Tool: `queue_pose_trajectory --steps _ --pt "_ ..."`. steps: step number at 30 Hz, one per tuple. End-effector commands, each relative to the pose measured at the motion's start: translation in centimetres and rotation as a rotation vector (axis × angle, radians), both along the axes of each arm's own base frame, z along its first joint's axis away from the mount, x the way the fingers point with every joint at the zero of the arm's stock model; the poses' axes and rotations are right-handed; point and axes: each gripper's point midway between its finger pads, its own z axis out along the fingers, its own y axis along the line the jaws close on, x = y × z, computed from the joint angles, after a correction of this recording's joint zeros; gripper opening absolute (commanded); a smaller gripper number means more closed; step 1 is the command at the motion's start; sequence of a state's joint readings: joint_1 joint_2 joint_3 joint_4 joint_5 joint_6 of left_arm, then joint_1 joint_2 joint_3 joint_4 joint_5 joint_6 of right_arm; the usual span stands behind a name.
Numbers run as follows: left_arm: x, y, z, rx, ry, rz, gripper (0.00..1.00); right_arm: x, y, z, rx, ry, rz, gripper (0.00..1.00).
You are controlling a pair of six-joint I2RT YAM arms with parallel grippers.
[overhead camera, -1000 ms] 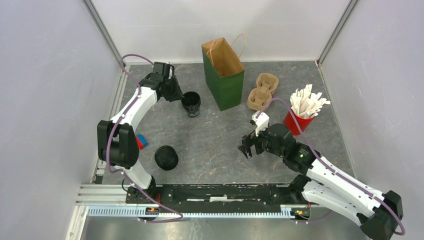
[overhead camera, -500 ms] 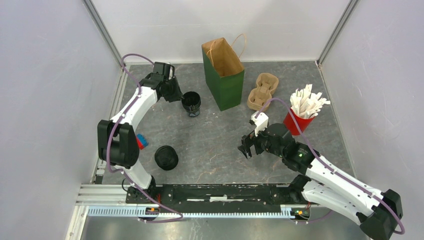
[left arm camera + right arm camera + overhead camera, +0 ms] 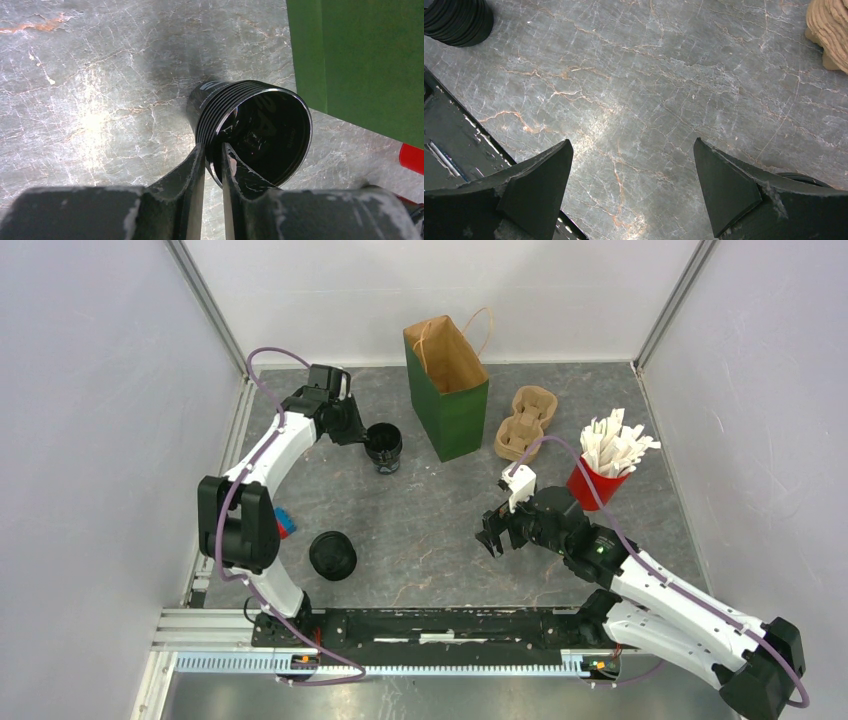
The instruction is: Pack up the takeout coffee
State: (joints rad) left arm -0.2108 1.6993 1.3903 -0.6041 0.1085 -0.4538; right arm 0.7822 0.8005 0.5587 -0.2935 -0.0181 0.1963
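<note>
The grey worktop (image 3: pixel 430 530) carries a green bag (image 3: pixel 455 415), which stands open-mouthed at the far middle and is much the tallest thing here. The left arm reaches out beside it. The left end effector (image 3: pixel 212 150) is closed on a cup (image 3: pixel 225 102), one finger inside the rim and one outside, pinching the wall. That cup is just left of the bag, near but not touching it. So the bag lies to the right of the grip, with its mouth well above the cup. I'd judge the move turns on lifting clear of that edge before going across. The cup's long axis looks roughly upright, though I can't rule out a tilt. It is black, ribbed below the rim, glossy inside and has no lid. The right end effector (image 3: pixel 633 141) hangs wide open over bare worktop, holding nothing, farther from the bag. A stack of black lids rests at the near left.
</note>
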Motion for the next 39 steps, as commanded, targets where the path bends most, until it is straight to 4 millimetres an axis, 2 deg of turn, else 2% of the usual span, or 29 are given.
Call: queue_pose_trajectory --steps 1,7,17,25,27,29,32,36,39 --pt "0.7 0.0 1.7 0.007 -0.049 -0.042 0.24 0.7 0.2 1.5 0.026 -0.04 -0.012 0.98" --pt "0.7 -0.2 2.4 -0.001 -0.062 -0.049 0.11 0.7 0.2 1.3 0.021 -0.038 -0.01 0.98" --pt "0.7 0.1 3.8 0.015 -0.06 -0.052 0.02 0.6 0.2 0.9 0.014 -0.03 -0.011 0.98" --pt "0.7 0.6 3.9 0.031 -0.057 -0.038 0.03 0.7 0.2 0.7 0.01 -0.027 -0.01 0.98" --pt "0.6 0.6 3.8 0.028 -0.054 -0.036 0.13 0.7 0.2 0.8 0.011 -0.028 -0.011 0.98" --pt "0.6 0.6 3.7 0.029 -0.051 -0.035 0.16 0.6 0.2 0.7 0.009 -0.027 -0.01 0.98" --pt "0.5 0.4 3.1 0.027 -0.037 -0.044 0.16 0.7 0.2 0.8 0.012 -0.029 -0.011 0.98" --pt "0.4 0.4 2.5 0.026 -0.021 -0.046 0.1 0.7 0.2 0.8 0.011 -0.029 -0.01 0.98" --pt "0.4 0.4 2.5 0.028 -0.023 -0.056 0.14 0.6 0.2 0.7 0.013 -0.029 -0.01 0.98"
